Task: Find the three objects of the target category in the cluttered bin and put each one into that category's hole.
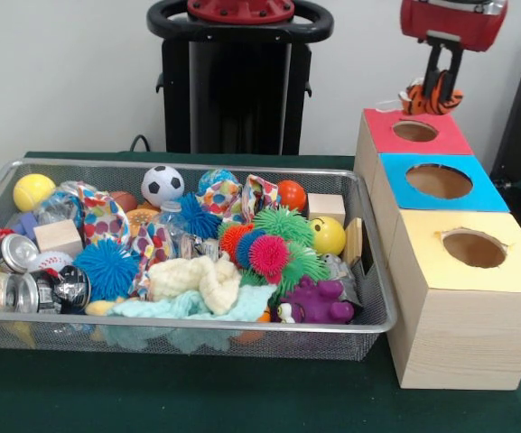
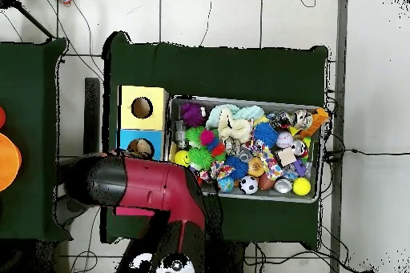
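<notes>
Hanging at one o'clock in the front view, the end effector (image 1: 440, 90) gripped an orange-and-black striped plush (image 1: 427, 97) just above the red hole (image 1: 415, 131), so one delivery looked nearly done; whether others were finished could not be told. The bin (image 1: 197, 323) on the desk (image 1: 152, 397) at nine o'clock held spiky balls (image 1: 269, 253), a soccer ball (image 1: 162, 184), cans (image 1: 12, 254) and cloths (image 1: 197, 281); no further plush showed plainly.

Overhead, the arm (image 2: 144, 190) hid the red box; the bin (image 2: 244, 198) lay at three o'clock of the blue hole (image 2: 141, 146) and the yellow hole (image 2: 142, 108).
</notes>
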